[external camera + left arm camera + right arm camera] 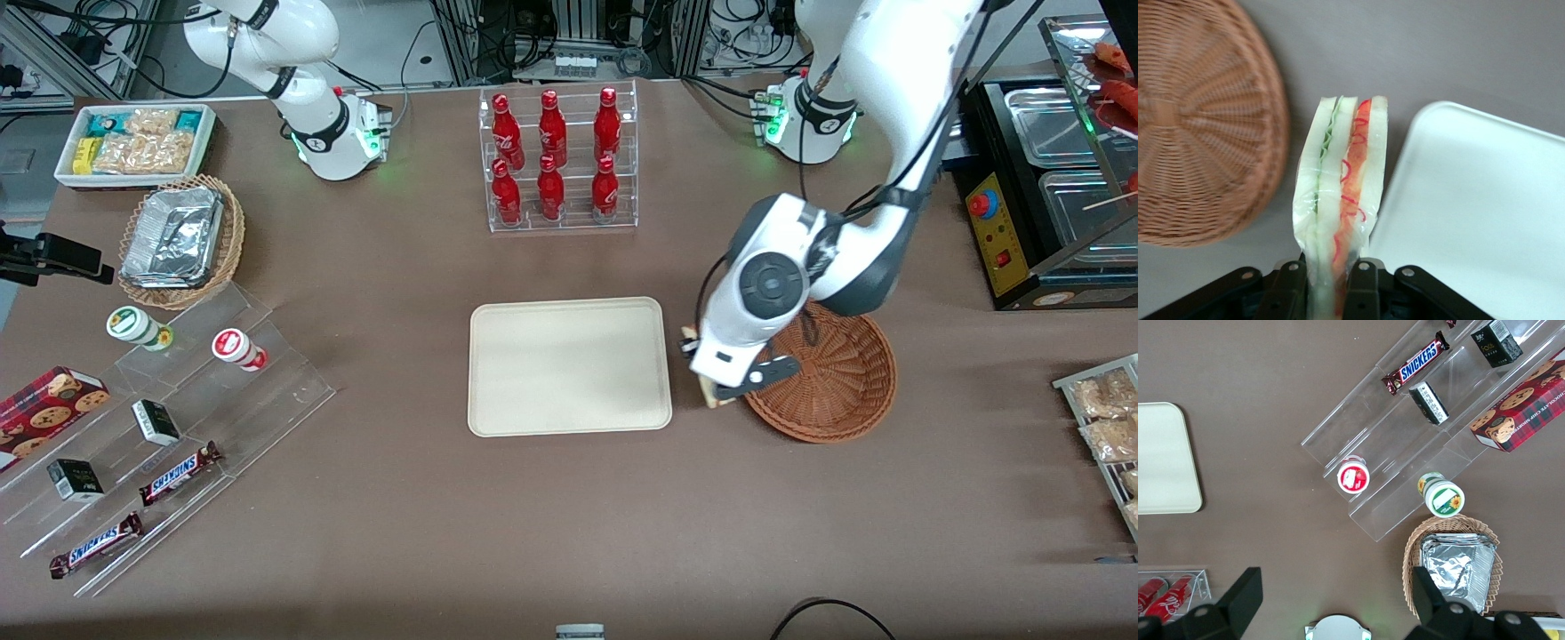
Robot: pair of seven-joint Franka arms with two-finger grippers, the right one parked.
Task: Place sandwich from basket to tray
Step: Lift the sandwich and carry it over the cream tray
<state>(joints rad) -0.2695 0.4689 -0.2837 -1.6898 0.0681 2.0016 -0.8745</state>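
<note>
Brown table (373,533) under even light, cable-strewn grey floor (391,40) at its edge farthest from the front camera.

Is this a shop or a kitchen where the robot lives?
Probably a lab set up like a snack shop: red bottles in a clear rack, Snickers bars on display steps, cables around the table. The gripper holds a sandwich between basket and tray.
</note>
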